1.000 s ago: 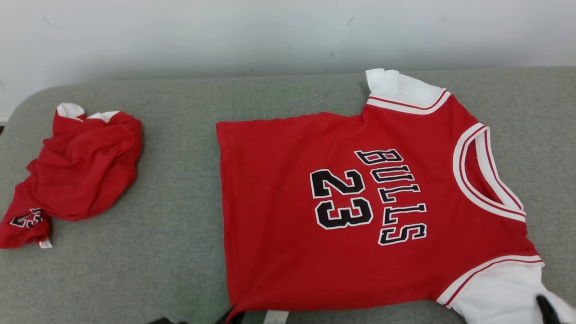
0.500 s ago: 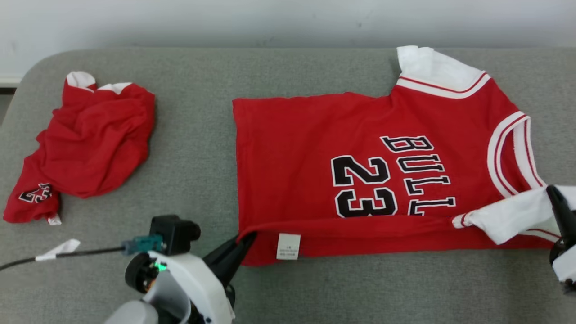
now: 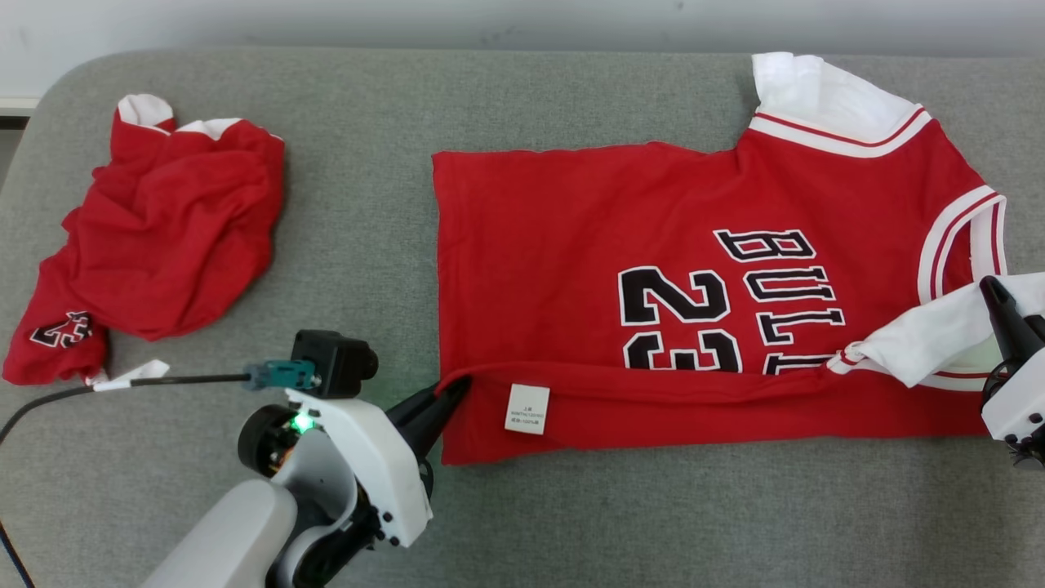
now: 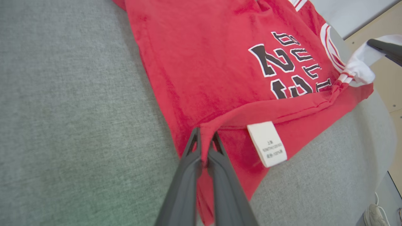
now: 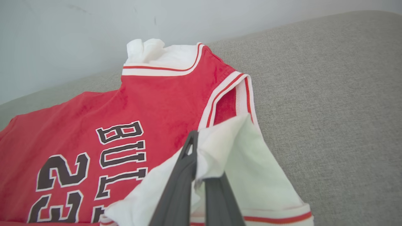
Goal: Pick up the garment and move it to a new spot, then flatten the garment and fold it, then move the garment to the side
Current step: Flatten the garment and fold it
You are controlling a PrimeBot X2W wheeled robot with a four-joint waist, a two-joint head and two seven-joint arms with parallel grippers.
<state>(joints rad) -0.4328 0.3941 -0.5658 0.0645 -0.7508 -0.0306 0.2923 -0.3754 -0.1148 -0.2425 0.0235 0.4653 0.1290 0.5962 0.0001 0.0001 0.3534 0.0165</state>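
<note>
Head view shows the red jersey [image 3: 620, 220] spread right of centre on a grey table [image 3: 359, 204], lower edge folded upward, left gripper [image 3: 454, 387] pinching its lower left corner, right gripper [image 3: 990, 290] pinching the white sleeve [image 3: 939, 335] at the right edge

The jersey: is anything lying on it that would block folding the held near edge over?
Nothing visible does. The left gripper and right gripper pinch the jersey at its near edge; the crumpled red garment lies apart on the left.
</note>
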